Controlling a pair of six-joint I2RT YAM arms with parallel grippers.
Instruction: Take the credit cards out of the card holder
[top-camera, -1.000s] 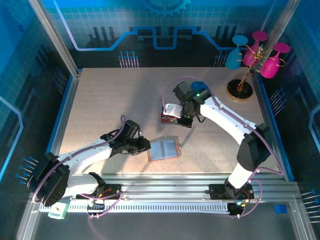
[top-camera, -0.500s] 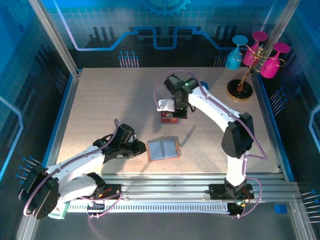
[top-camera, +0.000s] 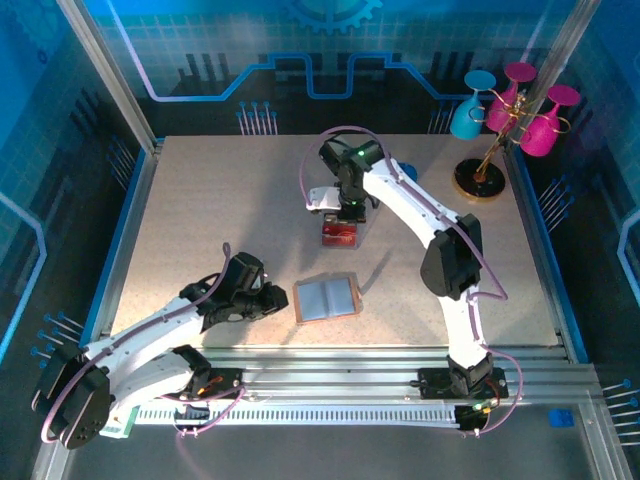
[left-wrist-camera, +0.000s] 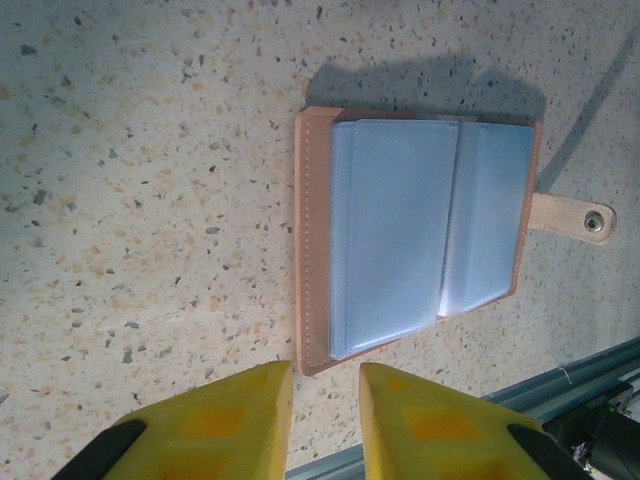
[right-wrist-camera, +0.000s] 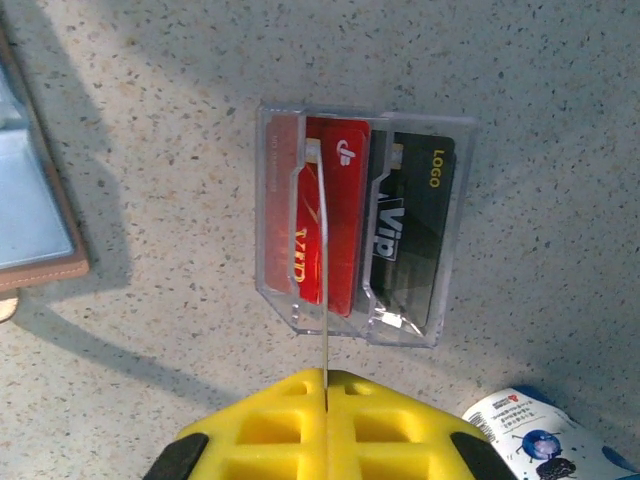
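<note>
The card holder (top-camera: 326, 297) lies open and flat on the table, pale blue inside with a tan rim (left-wrist-camera: 312, 240) and a snap tab (left-wrist-camera: 575, 218). My left gripper (left-wrist-camera: 325, 385) hovers at its near corner, slightly open, with nothing between the yellow fingers. My right gripper (right-wrist-camera: 326, 385) is shut on a thin pale credit card (right-wrist-camera: 325, 270), seen edge-on. That card stands above a clear plastic box (right-wrist-camera: 280, 295) that holds a red card (right-wrist-camera: 345, 220) and a black card (right-wrist-camera: 415, 225). From above, the right gripper (top-camera: 338, 207) sits just behind the box (top-camera: 338, 236).
A blue cup (top-camera: 402, 172) stands behind the right arm, and a white-and-blue labelled object (right-wrist-camera: 540, 440) lies near the box. A stand of pink and blue goblets (top-camera: 510, 105) occupies the far right corner. The metal rail (top-camera: 330, 365) runs along the near edge.
The right arm has swung back and to the left with the card still in its grip. The left gripper has drawn back a little to the left of the card holder.
</note>
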